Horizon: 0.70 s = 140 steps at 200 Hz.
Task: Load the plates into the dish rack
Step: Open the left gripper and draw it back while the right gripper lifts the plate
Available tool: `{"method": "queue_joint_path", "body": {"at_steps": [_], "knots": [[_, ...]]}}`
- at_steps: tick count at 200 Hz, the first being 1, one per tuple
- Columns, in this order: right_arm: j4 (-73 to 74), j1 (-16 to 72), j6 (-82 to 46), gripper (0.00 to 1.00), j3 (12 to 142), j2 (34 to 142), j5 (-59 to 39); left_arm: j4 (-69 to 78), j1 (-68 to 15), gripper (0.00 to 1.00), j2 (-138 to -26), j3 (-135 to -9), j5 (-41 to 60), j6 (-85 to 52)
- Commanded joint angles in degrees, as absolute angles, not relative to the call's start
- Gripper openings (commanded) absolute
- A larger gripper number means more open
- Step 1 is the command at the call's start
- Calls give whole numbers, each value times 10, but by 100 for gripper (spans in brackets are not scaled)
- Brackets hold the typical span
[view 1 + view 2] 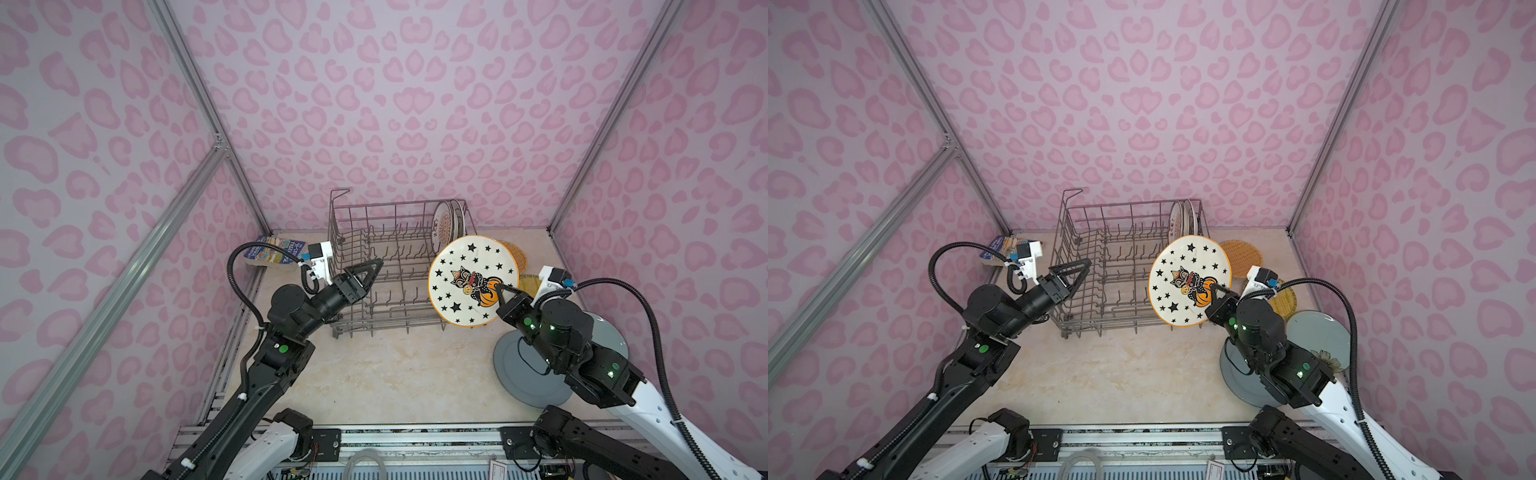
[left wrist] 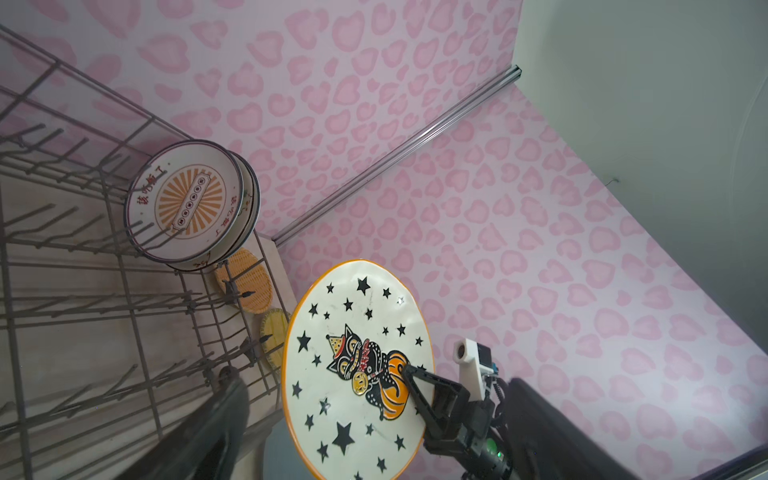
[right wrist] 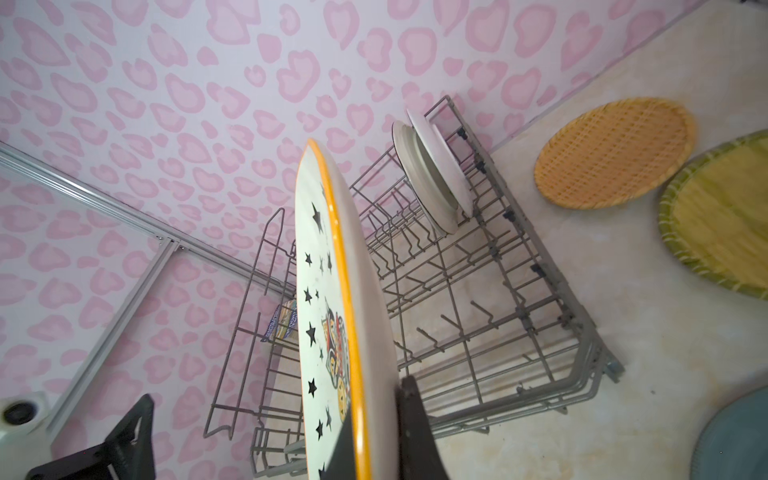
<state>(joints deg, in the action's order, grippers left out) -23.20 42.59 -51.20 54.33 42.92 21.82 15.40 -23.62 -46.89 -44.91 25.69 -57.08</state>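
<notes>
Right fingers (image 1: 508, 293) are clamped on the lower rim of the cat-and-pumpkin plate (image 1: 465, 274). The plate is white with black stars and an orange edge. It is held upright above the tabletop (image 1: 395, 374) at centre right of the frame, just beside the dish rack's (image 1: 374, 320) right side. Left fingers (image 2: 224, 415) are spread wide and empty at the rack's left side.

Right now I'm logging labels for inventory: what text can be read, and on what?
"该吃饭了", likely: red characters on the front black-rimmed plate in the dish rack.
Blue paperback book: cover title too blurred.
Cat-and-pumpkin plate: no words.
White tag by front rail: too small.
</notes>
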Motion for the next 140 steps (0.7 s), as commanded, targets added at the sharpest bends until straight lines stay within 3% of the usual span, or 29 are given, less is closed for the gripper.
{"method": "queue_joint_path", "body": {"at_steps": [1,47,70,140], "knots": [[-203,425,-438,0,587,456,275,8,-230,98,-432,-485,248,-404],[-211,425,-304,0,702,572,340,-126,-230,98,-360,-504,179,-209],[-206,425,-232,0,780,646,362,-128,-230,97,-339,-484,143,-196],[-186,423,-66,0,977,841,387,-130,-230,97,-302,-455,197,-164]]}}
